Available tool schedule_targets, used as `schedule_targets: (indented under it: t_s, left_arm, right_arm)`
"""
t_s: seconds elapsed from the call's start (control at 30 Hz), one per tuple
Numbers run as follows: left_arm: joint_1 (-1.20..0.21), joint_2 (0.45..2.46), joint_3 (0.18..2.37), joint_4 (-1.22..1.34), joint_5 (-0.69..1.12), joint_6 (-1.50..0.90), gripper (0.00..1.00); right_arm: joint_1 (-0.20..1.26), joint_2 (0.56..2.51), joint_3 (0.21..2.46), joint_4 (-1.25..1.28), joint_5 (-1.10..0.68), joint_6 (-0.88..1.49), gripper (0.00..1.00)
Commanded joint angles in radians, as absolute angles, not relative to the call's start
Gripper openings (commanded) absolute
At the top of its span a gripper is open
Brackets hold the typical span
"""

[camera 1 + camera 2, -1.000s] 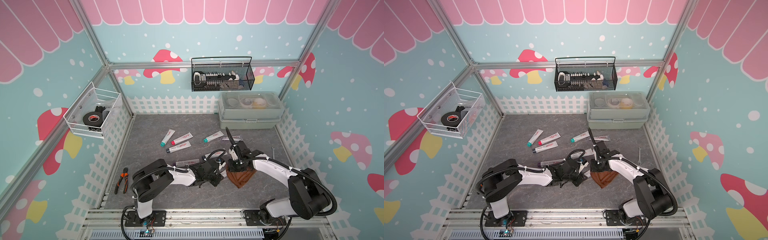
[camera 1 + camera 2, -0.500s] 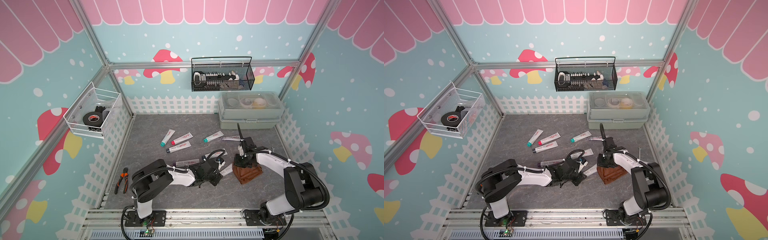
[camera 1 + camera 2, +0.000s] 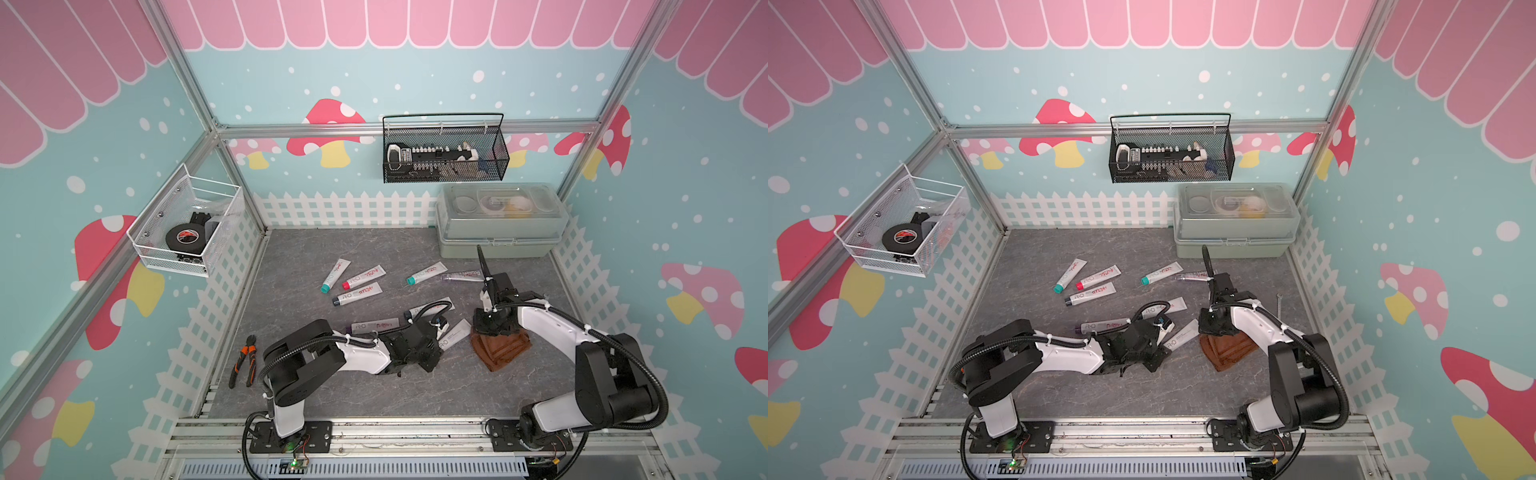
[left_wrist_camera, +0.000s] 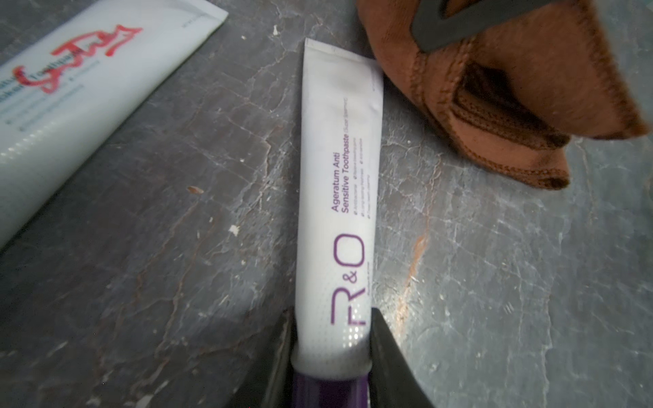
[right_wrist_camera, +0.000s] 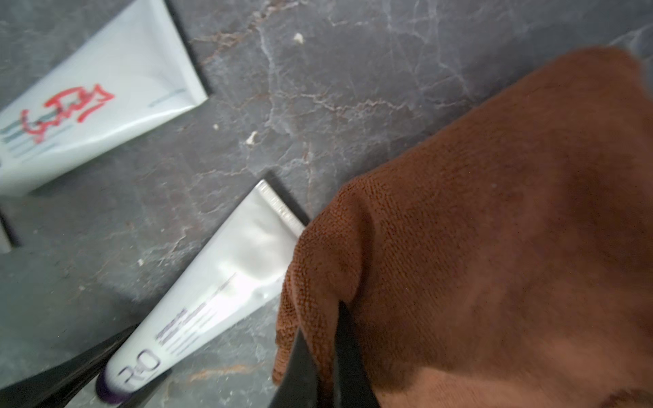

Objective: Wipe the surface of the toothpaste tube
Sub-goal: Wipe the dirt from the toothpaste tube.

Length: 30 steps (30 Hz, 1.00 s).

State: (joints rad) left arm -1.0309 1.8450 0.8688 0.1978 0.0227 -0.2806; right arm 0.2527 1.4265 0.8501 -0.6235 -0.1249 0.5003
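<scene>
counting across both top views, we find eight tubes on the grey, marble-veined mat: seven spare tubes, five scattered at the middle of the frame and two close beside the left arm, and the toothpaste tube, lying flat just right of centre in the lower half. in the left wrist view it is smooth white plastic, round at the shoulder and pressed flat to a crimped tail, with purple lettering and a dark purple cap. the left gripper is clenched on its shoulder, one black finger on each side just past the cap, so the body runs straight out from the jaws. one cloth, brown nubbly microfibre, is folded in layers with a stitched hem; the right gripper is pinched tight on a fold of it, and its edge overlaps a corner of the tube's tail. one pair of pliers with orange and black handles lies at lower left. one black wire basket hangs at upper centre, one white mesh basket at left, and one pale lidded box sits right of centre.
</scene>
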Motion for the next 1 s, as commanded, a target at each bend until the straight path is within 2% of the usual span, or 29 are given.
schedule_targets:
  t_s: [0.0,0.3,0.47,0.6,0.97]
  left_arm:
    - [-1.040,1.868,0.885,0.159,0.018,-0.283,0.29]
    - [-1.063,1.871,0.897,0.167,0.059,-0.294,0.29]
    - [-1.064,1.863,0.879,0.188,0.065,-0.304,0.29]
    - [-1.064,1.852,0.865,0.198,0.059,-0.308,0.29]
    - [-1.064,1.845,0.850,0.210,0.052,-0.310,0.29]
  right_arm:
    - [0.292,1.386,0.898,-0.714,-0.192,0.472,0.00]
    - [0.431,1.514,0.905,-0.635,-0.231,0.506,0.00]
    - [0.434,1.621,0.927,-0.645,-0.105,0.493,0.00]
    - [0.403,1.682,0.923,-0.638,-0.016,0.503,0.00]
    - [0.241,1.678,0.906,-0.604,-0.028,0.493,0.00]
